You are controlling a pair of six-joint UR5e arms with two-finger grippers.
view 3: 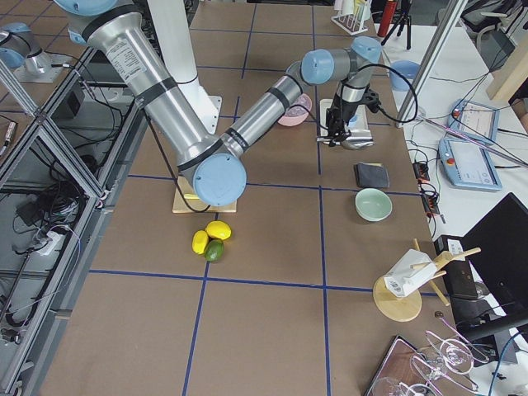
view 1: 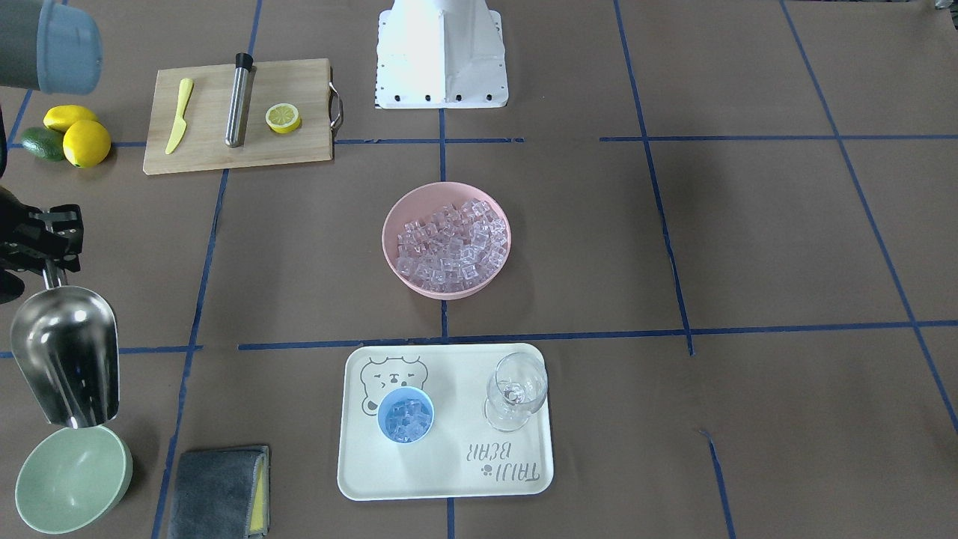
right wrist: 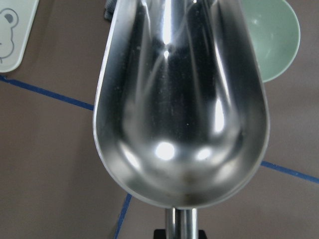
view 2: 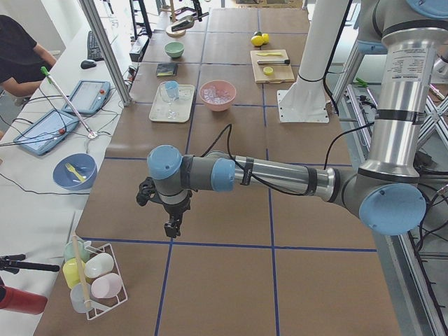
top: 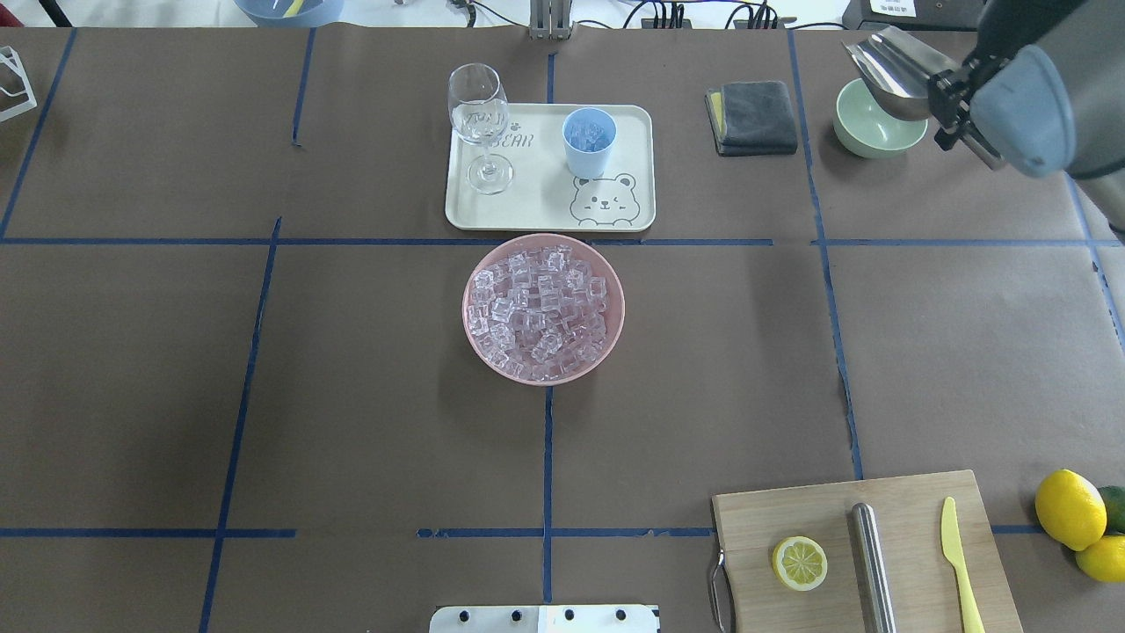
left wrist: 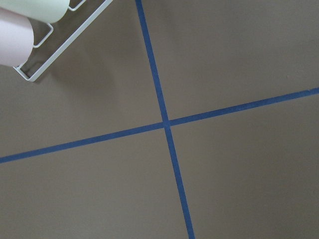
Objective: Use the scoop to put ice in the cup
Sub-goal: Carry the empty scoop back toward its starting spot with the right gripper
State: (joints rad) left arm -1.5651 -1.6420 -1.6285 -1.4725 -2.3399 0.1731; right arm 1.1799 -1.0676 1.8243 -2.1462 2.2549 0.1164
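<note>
ice (top: 587,134) in cup (top: 587,161), cup on tray (top: 545,204)

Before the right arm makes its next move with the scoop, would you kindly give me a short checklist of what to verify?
1. Grip on the scoop: ok, the right gripper has its jaws shut on the handle.
2. Scoop contents: ok, the trough is empty.
3. Cup: ok, upright on the tray, with ice in it.
4. Pink bowl: ok, well filled with cubes.
5. Green bowl by the scoop's tip: ok, empty.
6. Left gripper: ok, far from the tray; open or shut, cannot tell.
</note>
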